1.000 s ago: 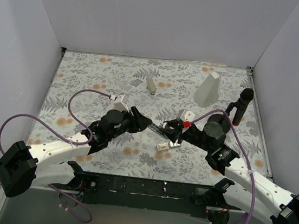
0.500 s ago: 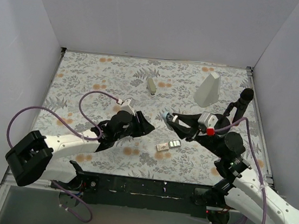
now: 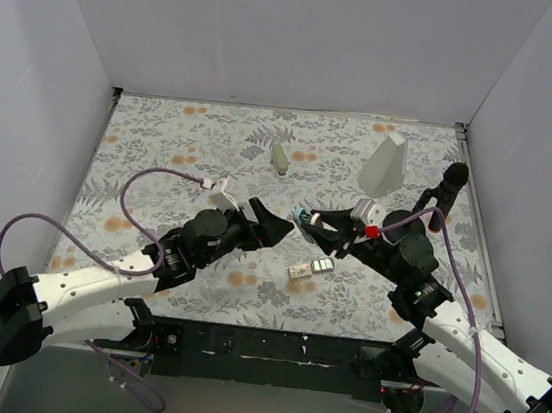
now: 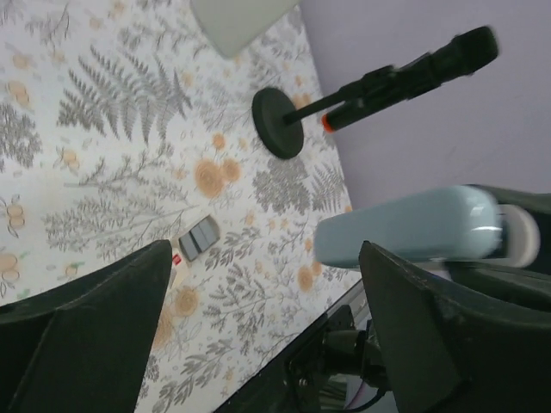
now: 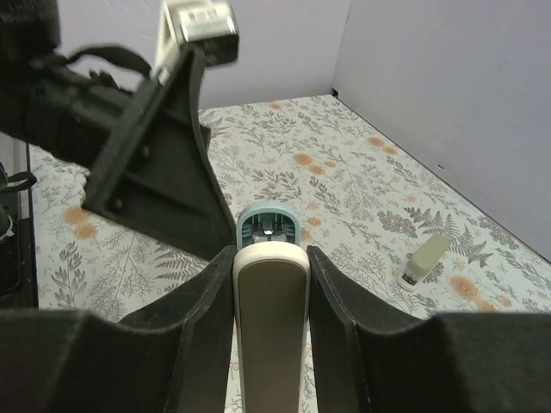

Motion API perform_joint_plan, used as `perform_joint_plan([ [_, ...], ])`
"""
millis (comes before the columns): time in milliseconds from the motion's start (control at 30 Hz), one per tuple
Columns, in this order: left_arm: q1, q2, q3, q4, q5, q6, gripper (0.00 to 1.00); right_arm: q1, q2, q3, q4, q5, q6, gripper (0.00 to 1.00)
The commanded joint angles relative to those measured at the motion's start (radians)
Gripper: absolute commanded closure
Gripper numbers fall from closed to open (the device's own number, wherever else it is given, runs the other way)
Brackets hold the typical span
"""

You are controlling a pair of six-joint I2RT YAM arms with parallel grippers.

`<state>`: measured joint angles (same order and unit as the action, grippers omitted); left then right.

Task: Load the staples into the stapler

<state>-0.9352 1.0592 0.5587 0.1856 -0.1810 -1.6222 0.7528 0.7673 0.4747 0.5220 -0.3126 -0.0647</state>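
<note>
White walls point(image 3: 59, 89) close the floral table point(image 3: 163, 142) on the left, back and right, and a black rail point(image 3: 259, 346) runs along the near edge where the arms are bolted. The widest bare stretch of cloth lies on the left and back-left. The right rear corner is tighter: the tall white wedge point(image 3: 385, 165) and a black stand point(image 3: 444, 195) on a round base are both near the right wall. A beige stapler point(image 3: 280, 157) lies by itself toward the back middle. Both arms reach in to the middle of the table and meet there nose to nose, above the cloth. The left claw point(image 3: 276, 225) has its fingers spread wide and grips nothing; its tips sit just beside the front end of the stapler point(image 4: 405, 228), and I cannot tell whether they touch it. The right claw point(image 3: 312, 221) is clamped on that light blue stapler, a finger pressed along each side, holding it off the table with its nose pointing toward the left claw. The staples point(image 3: 311, 267), in their small cream box, lie on the cloth just on the near side of the two claws, apart from both.
</note>
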Motion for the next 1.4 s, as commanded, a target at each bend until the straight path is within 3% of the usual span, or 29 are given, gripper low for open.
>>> perform_joint_plan([
  [0,0.012,-0.117,0.05,-0.045,-0.114,0.082,0.02,-0.004,0.012,0.016,0.047,-0.014,-0.009,0.99],
  [233,0.013,-0.251,-0.031,0.133,0.113,0.545,0.02,-0.004,0.059,0.068,0.0,-0.155,-0.017,0.99],
  [367,0.03,-0.336,-0.008,0.051,0.253,0.874,0.02,-0.004,0.066,0.114,-0.069,-0.203,-0.033,0.99],
  [400,0.035,-0.344,0.0,0.028,0.353,0.94,0.02,-0.004,0.066,0.12,-0.082,-0.213,-0.032,0.99],
  [567,0.036,-0.366,0.026,-0.049,0.584,1.2,0.02,-0.004,0.063,0.15,-0.097,-0.315,-0.034,0.99],
  [833,0.044,-0.203,0.118,-0.057,0.652,1.3,0.21,-0.004,0.055,0.165,-0.062,-0.399,-0.014,0.99],
  [1033,0.127,-0.156,0.15,-0.06,0.771,1.288,0.48,-0.003,0.052,0.163,-0.059,-0.411,-0.011,0.99],
  [1367,0.138,-0.123,0.178,-0.077,0.879,1.269,0.49,-0.006,0.067,0.157,-0.043,-0.414,-0.003,0.99],
])
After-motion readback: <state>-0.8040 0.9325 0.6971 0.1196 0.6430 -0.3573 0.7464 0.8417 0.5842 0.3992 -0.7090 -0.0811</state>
